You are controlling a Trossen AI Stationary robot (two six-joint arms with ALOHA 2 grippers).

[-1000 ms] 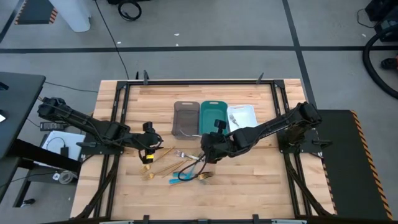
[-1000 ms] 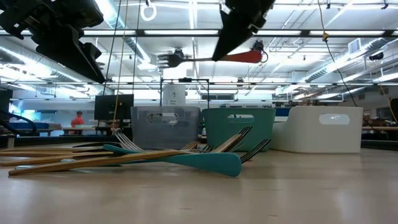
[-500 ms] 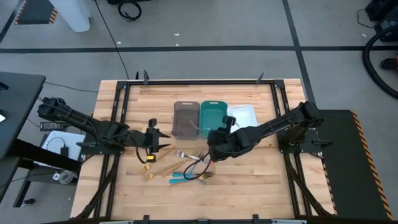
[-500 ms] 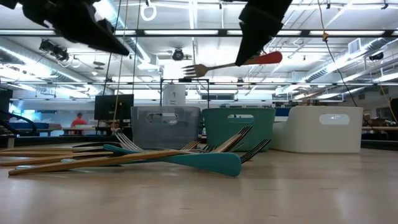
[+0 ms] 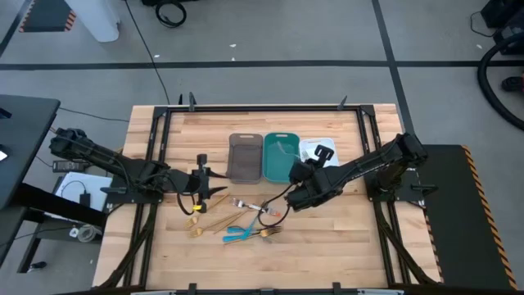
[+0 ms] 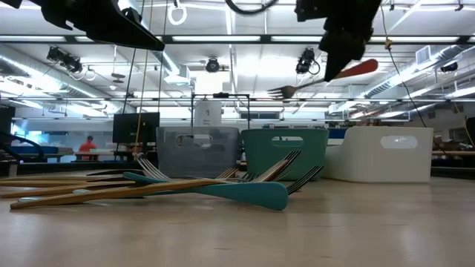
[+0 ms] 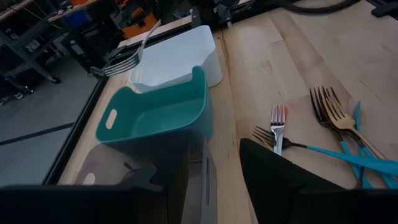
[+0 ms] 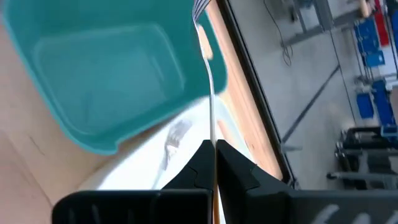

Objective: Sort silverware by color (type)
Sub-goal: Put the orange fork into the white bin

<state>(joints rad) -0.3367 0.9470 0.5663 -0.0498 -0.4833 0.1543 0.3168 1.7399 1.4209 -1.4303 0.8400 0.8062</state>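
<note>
R gripper (image 6: 343, 58) is clamping an orange-handled fork (image 6: 319, 80) on the way to the white tray (image 5: 324, 148) for drop; L gripper (image 5: 205, 181) is idling half-open.

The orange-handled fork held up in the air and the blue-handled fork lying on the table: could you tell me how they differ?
The orange-handled fork is pinched in the shut right gripper, aloft and tilted; the blue-handled fork lies flat on the wooden table, ungripped, among other cutlery. Handle colours differ. Both are slim forks.

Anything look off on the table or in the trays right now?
Nothing stands out. The three trays stand upright in a row, the loose silverware lies in a heap on the table, and the right pincer holds an orange-handled fork in the air near the white tray.
</note>
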